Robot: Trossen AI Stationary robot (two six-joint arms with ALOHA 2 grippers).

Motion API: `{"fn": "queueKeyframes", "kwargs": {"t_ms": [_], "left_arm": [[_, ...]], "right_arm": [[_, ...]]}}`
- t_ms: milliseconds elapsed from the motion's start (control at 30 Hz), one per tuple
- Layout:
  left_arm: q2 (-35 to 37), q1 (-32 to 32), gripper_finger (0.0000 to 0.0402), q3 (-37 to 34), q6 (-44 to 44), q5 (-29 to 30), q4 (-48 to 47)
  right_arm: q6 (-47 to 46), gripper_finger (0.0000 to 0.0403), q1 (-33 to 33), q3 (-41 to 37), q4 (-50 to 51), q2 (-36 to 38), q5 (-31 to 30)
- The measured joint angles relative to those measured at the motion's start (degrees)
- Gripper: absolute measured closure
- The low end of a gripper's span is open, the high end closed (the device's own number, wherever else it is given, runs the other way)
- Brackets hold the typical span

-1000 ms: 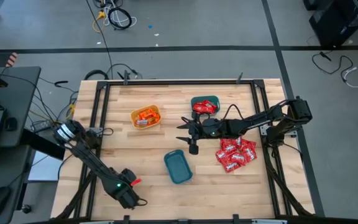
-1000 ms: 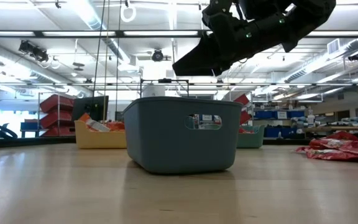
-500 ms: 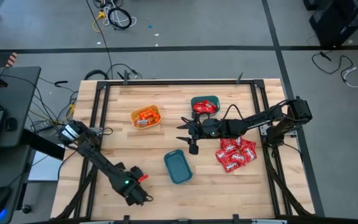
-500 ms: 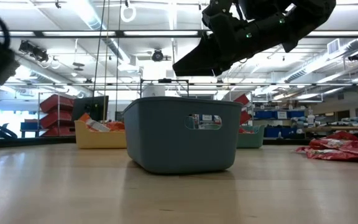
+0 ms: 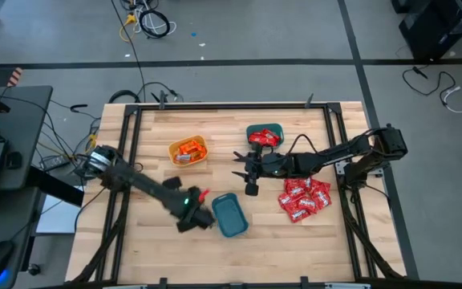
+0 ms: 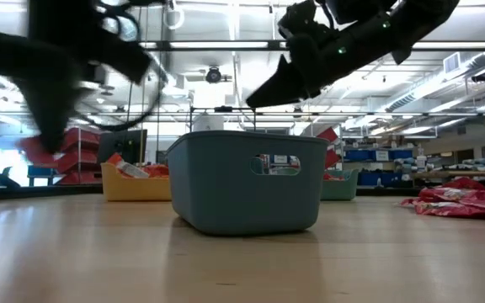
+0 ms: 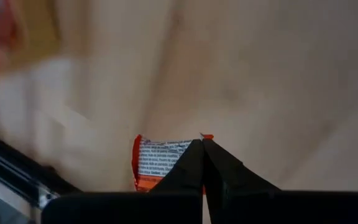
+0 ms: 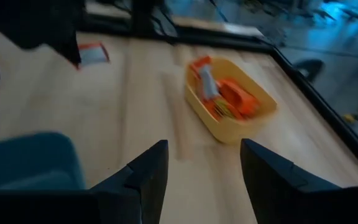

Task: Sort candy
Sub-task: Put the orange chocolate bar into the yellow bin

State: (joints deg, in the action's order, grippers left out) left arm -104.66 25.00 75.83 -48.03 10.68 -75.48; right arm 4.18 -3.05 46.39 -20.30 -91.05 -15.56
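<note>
Left gripper (image 5: 202,195) pinches an orange-and-white candy packet (image 7: 157,160) beside the empty teal plastic bin (image 5: 231,215). Right gripper (image 5: 239,159) hovers mid-counter, fingers spread, empty. Red wrapped candy pile (image 5: 304,197) unsorted, probably most work left.

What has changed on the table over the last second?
The left gripper, shut on an orange-and-white candy packet, swung from the table's front-left edge toward the teal plastic bin. The right gripper stayed open, barely moving; bins and the red candy pile stayed put.
</note>
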Motion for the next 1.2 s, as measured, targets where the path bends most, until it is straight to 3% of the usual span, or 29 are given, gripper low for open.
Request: {"fn": "queueKeyframes", "kwargs": {"t_ms": [300, 433, 600, 833, 1000, 1200], "left_arm": [[7.8, -15.0, 0.0401, 0.2, 15.7, 8.8, 5.7], [10.8, -21.9, 0.0401, -0.7, 23.8, 9.0, 15.4], [11.2, -30.4, 0.0401, -3.2, 29.9, 4.4, 24.4], [11.1, -38.1, 0.0401, -8.4, 29.3, 2.1, 29.8], [10.8, -41.1, 0.0401, -12.5, 25.5, -2.6, 35.9], [10.8, -43.2, 0.0398, -15.9, 21.9, -2.3, 38.3]], "right_arm": [[0.0, 0.0228, 0.5, 0.0, 11.5, 5.2, -7.3], [0.8, 0.024, 2.3, -1.6, 11.2, 6.5, -7.3], [-1.2, 0.0254, 4.5, -5.9, 9.6, 8.2, -7.0], [-3.1, 0.0267, 5.0, -10.8, 8.0, 10.8, -6.5], [-3.1, 0.0267, 5.0, -11.4, 7.2, 11.3, -6.5], [-3.1, 0.0267, 5.0, -11.4, 6.1, 11.3, -6.4]]}}
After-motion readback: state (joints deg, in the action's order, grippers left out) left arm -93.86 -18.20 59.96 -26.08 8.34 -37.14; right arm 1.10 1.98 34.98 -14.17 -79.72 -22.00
